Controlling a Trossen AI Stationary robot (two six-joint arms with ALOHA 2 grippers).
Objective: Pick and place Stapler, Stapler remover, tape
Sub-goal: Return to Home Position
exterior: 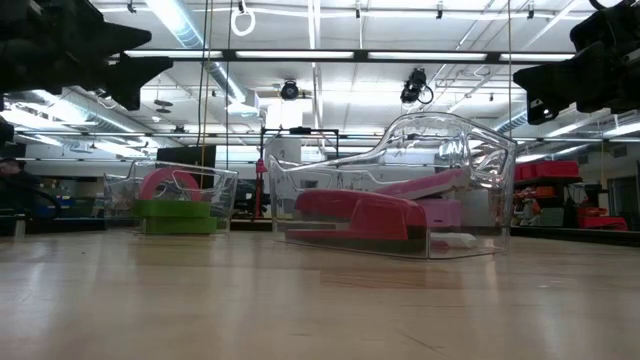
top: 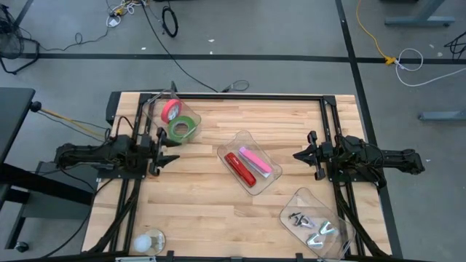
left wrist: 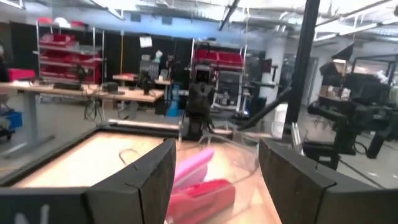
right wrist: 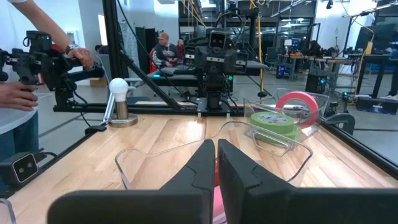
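Staplers [top: 240, 169] number two, tape rolls [top: 193, 125] two, bins [top: 233, 145] three; left gripper [top: 175, 151] released at nine o'clock, right gripper [top: 295, 155] clenched at three.

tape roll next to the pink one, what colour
The tape roll is green; high view shows it best.

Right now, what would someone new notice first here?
A clear bin at the middle of the table holds a red stapler and a pink stapler side by side. Beside the left gripper, pink tape and green tape share a second bin. The right gripper waits opposite.
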